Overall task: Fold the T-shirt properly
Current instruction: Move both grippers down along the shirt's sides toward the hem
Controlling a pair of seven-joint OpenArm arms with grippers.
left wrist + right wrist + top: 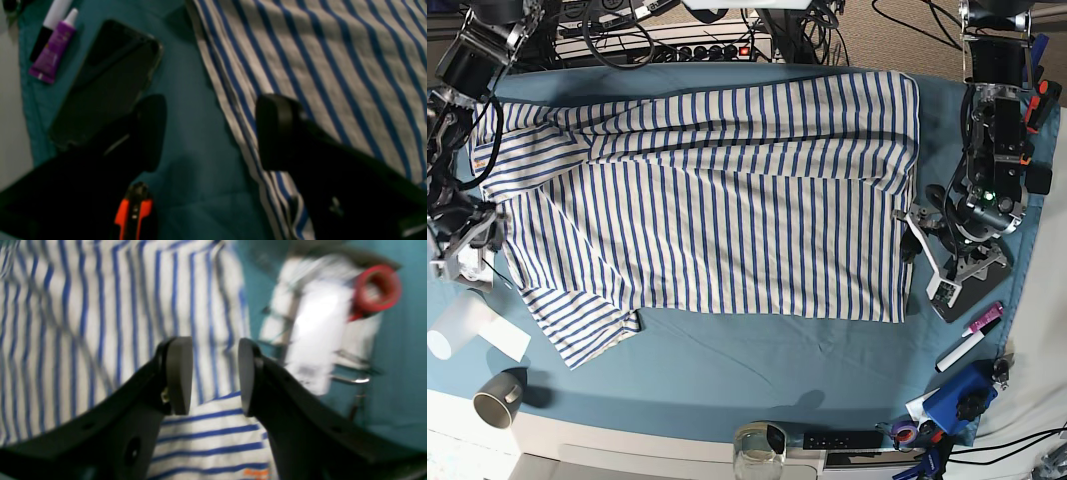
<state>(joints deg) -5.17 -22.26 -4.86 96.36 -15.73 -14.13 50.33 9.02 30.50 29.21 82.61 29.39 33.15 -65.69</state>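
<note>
The white T-shirt [717, 200] with thin blue stripes lies spread on the teal tablecloth [757, 370], with one sleeve at the front left. My left gripper [927, 245] is open at the shirt's right edge. In the left wrist view the left gripper [213, 133] straddles the shirt's edge [317, 66], with one finger over the bare cloth and one over the stripes. My right gripper [467, 250] is at the shirt's left edge. In the right wrist view the right gripper [213, 376] is open above the striped fabric [100, 323] and holds nothing.
A dark phone [106, 80], a purple tube [53, 50] and an orange-black tool [133, 213] lie beside the left gripper. A red tape roll [377, 286] sits on white and metal items near the right gripper. A cup [497, 400], a marker [967, 340] and a glass [757, 445] stand along the front.
</note>
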